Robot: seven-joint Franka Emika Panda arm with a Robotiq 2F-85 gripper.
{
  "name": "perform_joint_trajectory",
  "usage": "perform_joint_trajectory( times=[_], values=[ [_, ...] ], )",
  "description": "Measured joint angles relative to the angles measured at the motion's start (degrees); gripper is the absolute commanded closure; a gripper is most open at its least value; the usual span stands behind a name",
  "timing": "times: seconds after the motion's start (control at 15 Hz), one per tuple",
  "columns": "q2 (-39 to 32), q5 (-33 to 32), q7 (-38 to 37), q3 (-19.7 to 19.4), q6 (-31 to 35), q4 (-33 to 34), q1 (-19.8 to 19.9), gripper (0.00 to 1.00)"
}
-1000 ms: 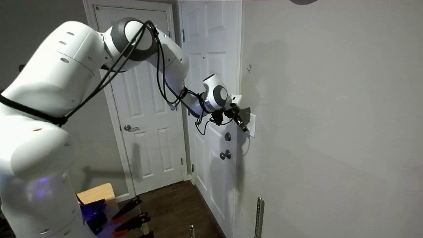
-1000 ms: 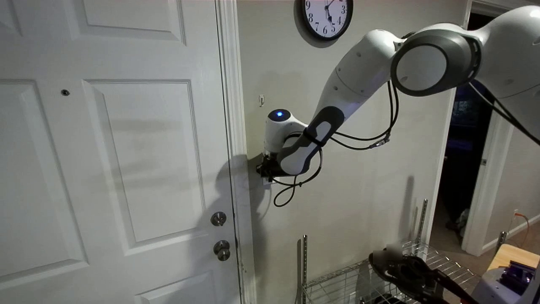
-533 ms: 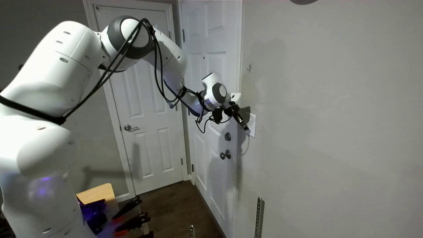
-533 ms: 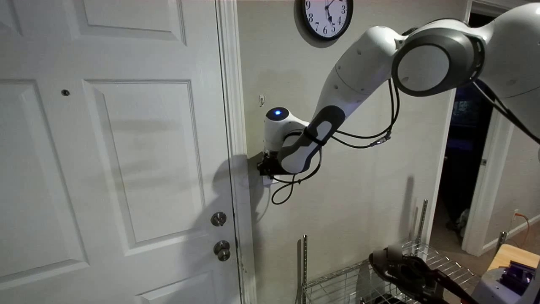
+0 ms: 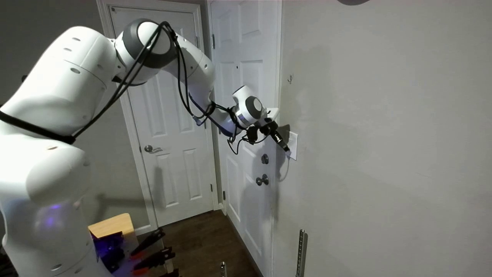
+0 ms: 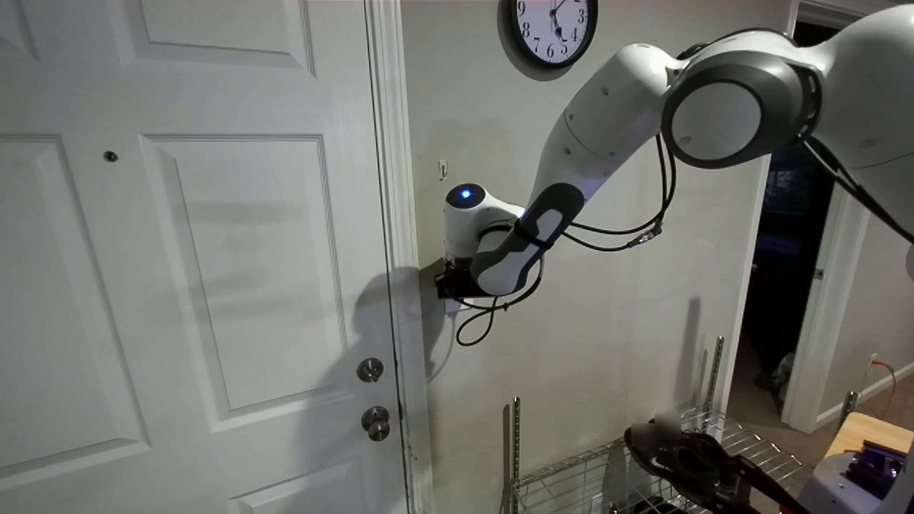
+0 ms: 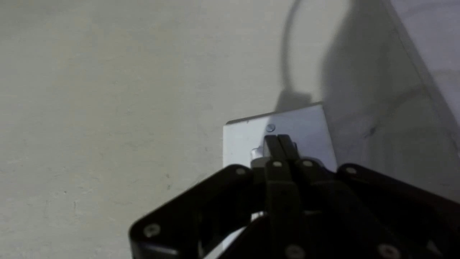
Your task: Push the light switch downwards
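The light switch is a white upright wall plate (image 7: pixel 237 142) with a screw at its edge in the wrist view. It also shows in an exterior view (image 5: pixel 293 144), and a small part shows below the hand in an exterior view (image 6: pixel 455 305). My gripper (image 7: pixel 278 136) is shut and empty, its two fingers side by side in front of the plate. In an exterior view the gripper (image 5: pixel 287 149) points down at the plate's lower part. I cannot tell whether the tips touch it. A small raised pale piece shows beside the fingers; the fingers hide the rest of the toggle.
The white door (image 6: pixel 235 285) with its frame (image 6: pixel 403 235) stands close beside the plate; its round knob (image 6: pixel 375 422) is lower. A small hook (image 6: pixel 443 170) and a clock (image 6: pixel 553 28) are on the wall above. A wire shelf (image 6: pixel 571 478) stands below the arm.
The fingertips have risen slightly and moved a little closer to the plate's face. The wrist has shifted slightly toward the door, and the cable loop has swung a little. The gripper stays shut.
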State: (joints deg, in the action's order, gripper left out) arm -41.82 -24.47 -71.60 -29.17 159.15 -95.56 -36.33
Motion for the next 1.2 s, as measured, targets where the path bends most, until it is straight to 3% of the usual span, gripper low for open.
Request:
perform_joint_trajectory(
  times=[0.73,1.2],
  values=[
    [-2.03,-3.53,-5.52,-3.28,0.49,0.21,-2.88,0.98],
    [0.60,-2.95,-5.12,4.50,-3.97,-0.34,1.97,0.99]
  ],
)
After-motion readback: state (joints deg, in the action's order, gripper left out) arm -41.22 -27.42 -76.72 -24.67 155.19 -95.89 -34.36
